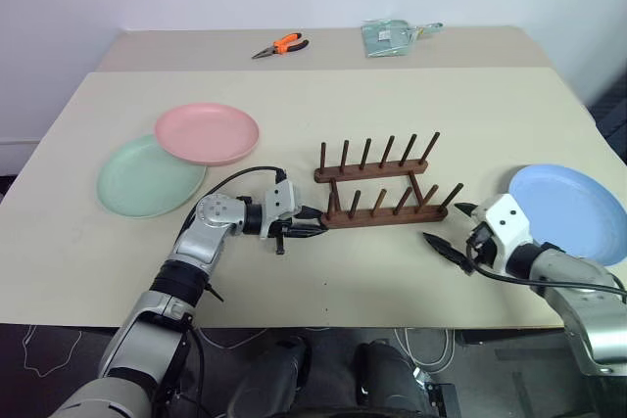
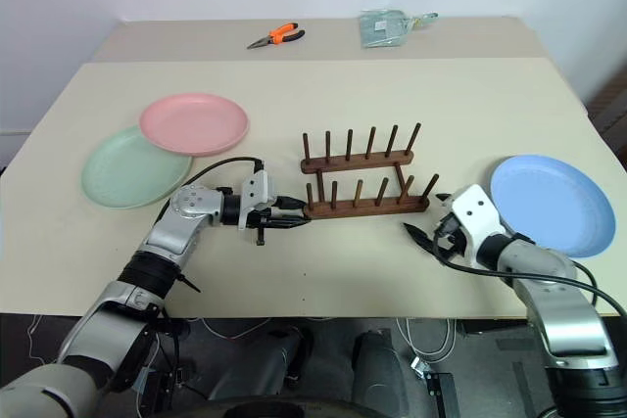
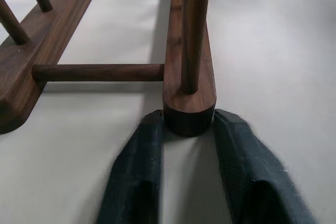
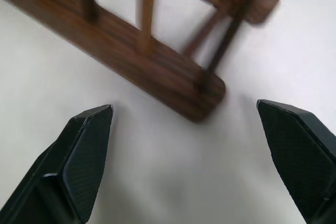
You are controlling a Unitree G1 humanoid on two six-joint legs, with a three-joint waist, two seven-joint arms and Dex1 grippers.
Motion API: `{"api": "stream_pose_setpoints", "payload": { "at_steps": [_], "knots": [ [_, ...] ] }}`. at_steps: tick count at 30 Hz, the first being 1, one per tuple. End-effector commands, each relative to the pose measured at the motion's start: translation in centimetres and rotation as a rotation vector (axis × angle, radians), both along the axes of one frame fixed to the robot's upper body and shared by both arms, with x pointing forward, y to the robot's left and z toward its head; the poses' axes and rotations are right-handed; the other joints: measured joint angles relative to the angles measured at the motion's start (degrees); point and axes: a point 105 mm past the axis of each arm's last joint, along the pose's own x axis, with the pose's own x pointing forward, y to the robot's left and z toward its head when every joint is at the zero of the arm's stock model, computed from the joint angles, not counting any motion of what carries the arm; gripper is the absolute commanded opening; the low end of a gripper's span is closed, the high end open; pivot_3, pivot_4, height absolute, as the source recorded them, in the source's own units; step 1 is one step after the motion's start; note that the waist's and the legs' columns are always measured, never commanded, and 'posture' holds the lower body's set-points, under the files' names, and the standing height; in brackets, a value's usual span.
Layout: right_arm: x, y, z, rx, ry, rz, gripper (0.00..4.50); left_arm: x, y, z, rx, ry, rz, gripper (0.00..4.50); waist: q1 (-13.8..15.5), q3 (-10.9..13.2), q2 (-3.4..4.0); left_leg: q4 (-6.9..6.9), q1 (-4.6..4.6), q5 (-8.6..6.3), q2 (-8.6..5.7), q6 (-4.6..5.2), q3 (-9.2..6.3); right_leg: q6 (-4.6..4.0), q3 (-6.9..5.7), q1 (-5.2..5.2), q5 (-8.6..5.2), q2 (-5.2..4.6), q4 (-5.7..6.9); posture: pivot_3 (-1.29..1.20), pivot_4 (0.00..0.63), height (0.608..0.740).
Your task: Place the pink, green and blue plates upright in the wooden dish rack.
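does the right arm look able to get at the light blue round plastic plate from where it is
Probably yes. The light blue round plastic plate lies flat just beside the right end effector, which is open, with bare table between them; the dark wooden dish rack stands on its other side.

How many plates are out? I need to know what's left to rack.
3: pink plate overlapping green plate at the table's left, blue plate at right. None racked.

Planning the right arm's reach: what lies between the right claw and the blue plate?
Nothing but bare tabletop lies between the right claw and the blue plate, as the right eye view shows.
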Motion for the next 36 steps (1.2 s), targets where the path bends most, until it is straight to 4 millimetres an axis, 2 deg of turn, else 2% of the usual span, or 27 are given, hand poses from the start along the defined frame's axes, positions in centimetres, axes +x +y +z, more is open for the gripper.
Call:
{"api": "stream_pose_setpoints", "payload": {
  "at_steps": [1,2,5,6,8,10,13,14,15,17,21,24,28,32,36],
  "knots": [
    [-0.5,-1.0,1.0,-0.022,-0.020,-0.005,4.50,0.5,1.5,-1.2,0.074,0.014,0.058,3.59,-0.1,0.0,0.02,0.00,0.00,0.00,0.00,0.00,0.00,0.00,0.00,0.00,0.00,0.00,0.00,0.00,0.150,0.740],
    [-0.8,-1.2,0.8,-0.026,-0.011,-0.004,4.50,0.6,2.2,-1.5,0.088,0.021,0.084,4.05,-0.2,0.0,0.02,0.00,0.01,0.00,0.00,0.00,0.01,0.00,0.01,0.00,0.00,0.00,0.00,0.00,0.150,0.740],
    [-1.2,-1.0,0.6,-0.027,0.009,0.018,4.50,-0.1,3.7,-2.0,0.105,0.066,0.119,4.05,-0.5,-0.1,0.12,-0.02,0.04,0.00,0.02,0.00,0.02,0.00,0.02,0.00,0.00,0.00,0.01,0.00,0.150,0.740],
    [-1.3,-0.7,0.6,-0.019,0.016,0.035,4.25,-0.7,4.1,-2.1,0.107,0.087,0.116,4.08,-0.6,-0.1,0.13,-0.05,0.09,0.00,0.03,0.00,0.03,0.00,0.03,0.01,0.00,0.01,0.02,0.00,0.150,0.740],
    [-1.5,0.2,0.5,0.004,0.032,0.077,3.67,-2.3,4.3,-1.9,0.083,0.135,0.086,3.46,-1.0,-0.1,0.16,-0.08,0.15,0.00,0.05,0.00,0.03,-0.01,0.04,0.02,0.00,0.02,0.07,0.00,0.150,0.740],
    [-1.4,1.0,0.3,0.011,0.036,0.101,2.72,-4.1,3.5,-1.2,0.039,0.186,0.039,2.80,-1.7,-0.1,0.20,-0.10,0.16,0.00,0.05,0.00,0.02,-0.02,0.05,0.03,-0.01,0.02,0.10,0.00,0.150,0.740],
    [-0.8,1.7,-0.1,0.009,0.034,0.115,1.03,-5.5,1.7,-0.6,0.000,0.207,0.023,1.21,-1.5,-0.1,0.21,-0.06,0.15,-0.01,0.04,0.00,0.04,-0.02,0.10,0.06,-0.01,0.01,0.08,0.00,0.150,0.740],
    [-0.6,1.9,-0.3,0.010,0.035,0.120,0.64,-5.5,1.0,-0.7,-0.008,0.208,0.044,0.73,-1.4,-0.1,0.21,-0.02,0.15,-0.02,0.04,0.00,0.04,-0.02,0.10,0.08,-0.01,0.00,0.07,0.00,0.150,0.740],
    [-0.5,2.2,-0.4,0.008,0.032,0.123,0.02,-5.6,0.3,-0.8,-0.012,0.213,0.058,0.69,-1.2,-0.1,0.21,0.02,0.15,-0.02,0.02,-0.02,0.04,-0.02,0.10,0.12,-0.02,0.00,0.06,0.00,0.150,0.740],
    [0.1,2.5,-0.8,0.001,0.023,0.114,0.02,-5.6,-0.8,-1.2,-0.018,0.192,0.088,0.69,-0.6,-0.1,0.20,0.03,0.13,-0.04,0.01,-0.05,0.05,-0.02,0.10,0.12,-0.02,-0.01,0.05,0.00,0.150,0.740],
    [1.6,3.2,-1.3,-0.031,-0.017,0.088,0.02,-3.2,-1.7,-1.9,-0.036,0.136,0.260,0.69,0.1,-0.1,0.19,-0.02,0.13,-0.02,0.01,-0.01,0.06,-0.02,0.10,0.10,-0.01,-0.01,-0.03,0.00,0.150,0.740],
    [3.6,3.6,-1.5,-0.060,-0.070,0.030,0.02,-0.6,-1.2,-2.5,-0.023,0.066,0.423,0.69,0.0,-0.2,0.17,0.05,0.16,-0.04,0.02,-0.05,0.07,-0.08,0.10,0.16,0.04,0.00,-0.04,0.00,0.150,0.740],
    [6.2,4.1,-1.4,-0.076,-0.126,-0.037,0.02,2.4,-0.4,-2.3,-0.049,0.017,0.583,0.69,-0.2,-0.2,0.12,0.03,0.51,-0.09,0.04,-0.15,0.08,-0.12,0.11,0.42,0.06,0.05,-0.04,0.00,0.150,0.740],
    [7.2,4.3,-1.1,-0.077,-0.148,-0.047,0.02,3.3,-0.1,-2.1,-0.049,-0.007,0.607,0.69,-0.1,-0.3,0.09,0.01,0.52,-0.05,0.04,-0.11,0.08,-0.16,0.13,0.38,0.11,0.08,0.00,0.00,0.150,0.740],
    [7.3,4.4,-0.6,-0.058,-0.152,-0.030,0.02,3.0,0.1,-1.9,-0.059,-0.005,0.589,0.69,-0.1,-0.3,0.10,-0.04,0.51,-0.01,0.04,-0.05,0.08,-0.13,0.14,0.33,0.10,0.08,0.00,0.00,0.150,0.740]
  ]
}}
